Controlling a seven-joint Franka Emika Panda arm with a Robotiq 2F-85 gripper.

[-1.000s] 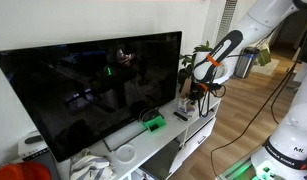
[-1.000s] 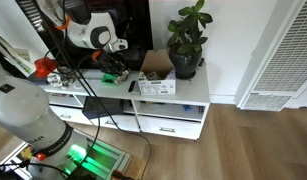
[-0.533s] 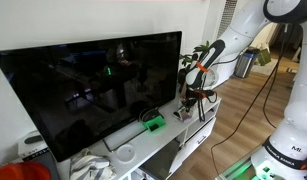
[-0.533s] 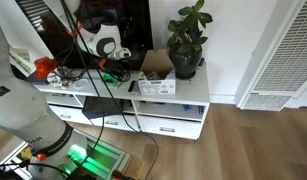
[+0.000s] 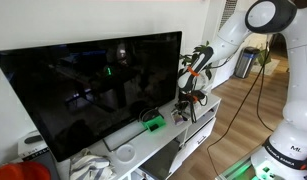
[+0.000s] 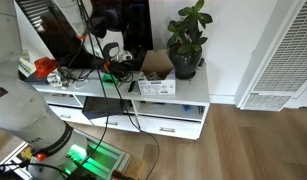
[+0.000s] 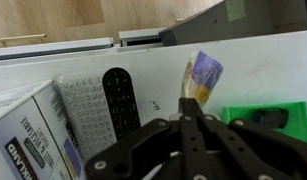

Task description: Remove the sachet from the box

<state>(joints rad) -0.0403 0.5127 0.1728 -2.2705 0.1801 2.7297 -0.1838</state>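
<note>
In the wrist view my gripper (image 7: 189, 118) is shut on a small sachet (image 7: 202, 75) with a purple top and yellow body, which sticks out past the fingertips just above the white cabinet top. The tan box (image 6: 157, 65) with a white lettered side stands in front of the plant. In the wrist view its corner (image 7: 23, 140) is at the lower left, apart from the sachet. In both exterior views the gripper (image 5: 185, 107) (image 6: 111, 71) hangs low over the cabinet, between the box and the TV base.
A black remote (image 7: 121, 100) and a pale keypad remote (image 7: 83, 108) lie beside the box. A bright green object (image 7: 268, 120) (image 5: 153, 124) lies close to the gripper. A large TV (image 5: 93, 85) and a potted plant (image 6: 188, 40) stand on the white cabinet (image 6: 188, 100).
The arm has come down and moved toward the TV, fingers still shut.
</note>
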